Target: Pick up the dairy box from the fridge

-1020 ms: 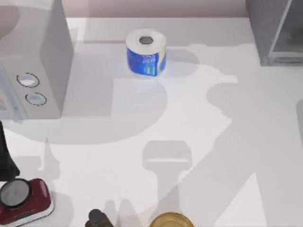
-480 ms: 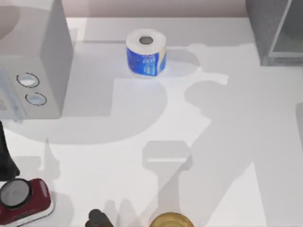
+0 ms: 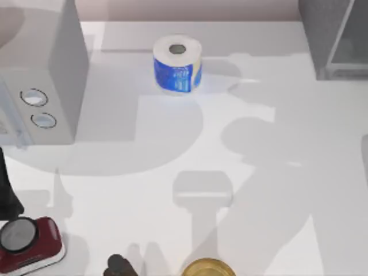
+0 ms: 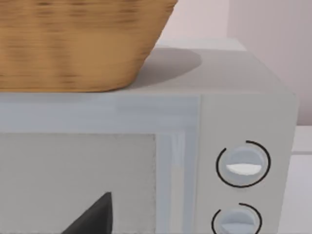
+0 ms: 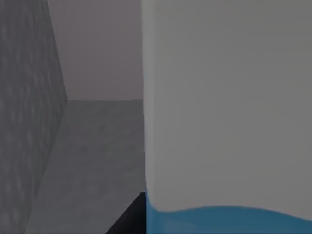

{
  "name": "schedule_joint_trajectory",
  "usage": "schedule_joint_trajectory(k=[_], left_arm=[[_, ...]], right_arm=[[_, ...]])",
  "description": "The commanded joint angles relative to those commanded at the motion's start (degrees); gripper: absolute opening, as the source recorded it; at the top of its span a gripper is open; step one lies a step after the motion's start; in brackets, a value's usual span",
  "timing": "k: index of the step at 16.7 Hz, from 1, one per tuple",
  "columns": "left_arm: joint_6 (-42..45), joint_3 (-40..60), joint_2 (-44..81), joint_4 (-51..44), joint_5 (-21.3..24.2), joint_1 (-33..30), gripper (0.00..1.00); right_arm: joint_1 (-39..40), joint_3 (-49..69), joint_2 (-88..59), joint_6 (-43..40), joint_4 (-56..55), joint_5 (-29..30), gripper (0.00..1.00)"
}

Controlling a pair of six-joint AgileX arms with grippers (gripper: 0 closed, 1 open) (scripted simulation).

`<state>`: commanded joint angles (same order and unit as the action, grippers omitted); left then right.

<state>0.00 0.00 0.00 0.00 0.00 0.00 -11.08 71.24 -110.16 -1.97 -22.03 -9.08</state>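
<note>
fridge [image 3: 333, 37]: seen at frame's upper right | dairy box [image 5: 229, 117]: viewed close inside grey walls | hands: grip state cannot be told

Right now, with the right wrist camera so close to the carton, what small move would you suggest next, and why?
Probably ease the right arm slightly further in before gripping: the dairy box looms very close inside the fridge, yet only one finger visibly flanks it.
</note>
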Motion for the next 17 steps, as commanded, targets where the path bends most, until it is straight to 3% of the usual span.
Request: schedule_joint_trajectory(k=[6,17], left_arm=[[0.0,0.0,0.0,0.0,0.0,0.0,1.00],[0.0,0.0,0.0,0.0,0.0,0.0,1.00]], right_arm=[[-1.3,-15.9,11.1,-0.5,-3.5,-1.1,0.00],[-0.5,-21.5,18.8,-0.2,-1.4,-0.1,0.00]])
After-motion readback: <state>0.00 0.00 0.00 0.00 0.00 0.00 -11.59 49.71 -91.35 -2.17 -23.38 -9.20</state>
